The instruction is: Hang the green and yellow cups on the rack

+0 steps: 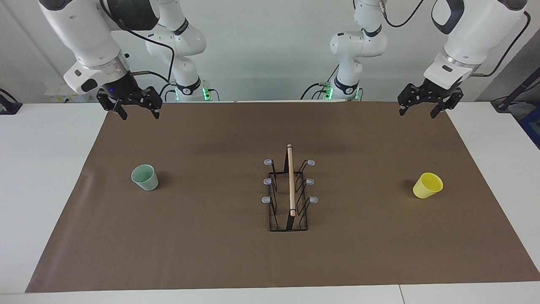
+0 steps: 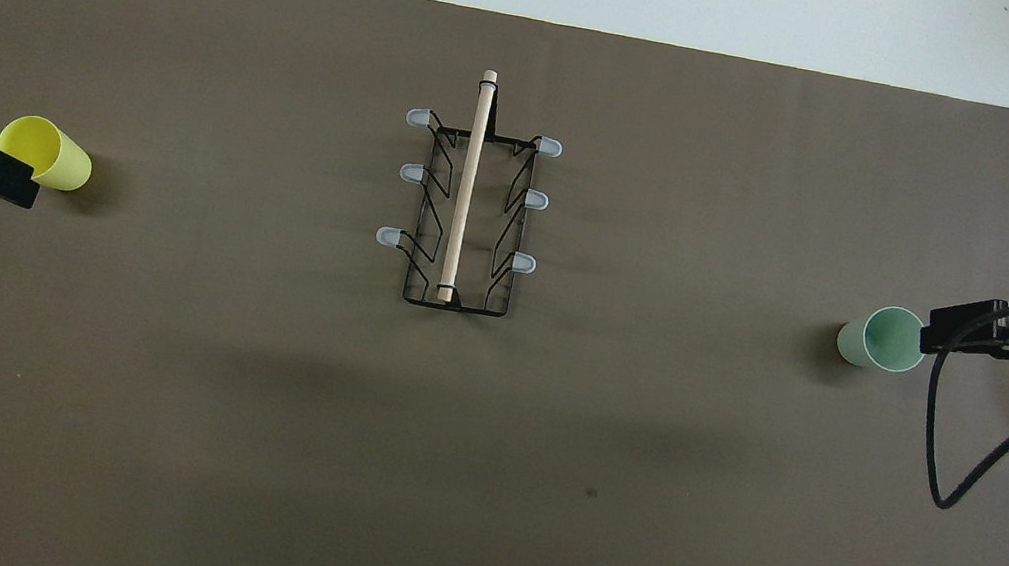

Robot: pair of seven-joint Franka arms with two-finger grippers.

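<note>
Both my grippers hang spread and empty high over the brown mat [image 1: 219,253], the left gripper [image 1: 424,109] at the yellow cup's [image 1: 427,185] end, the right gripper [image 1: 136,107] at the green cup's [image 1: 144,177]. The rack [image 1: 289,192] stands mid-table between the cups, well apart from each, nothing hung on it. My worry: these light, tapered cups could tip or slip from a pinch, or catch a prong tip going on.
</note>
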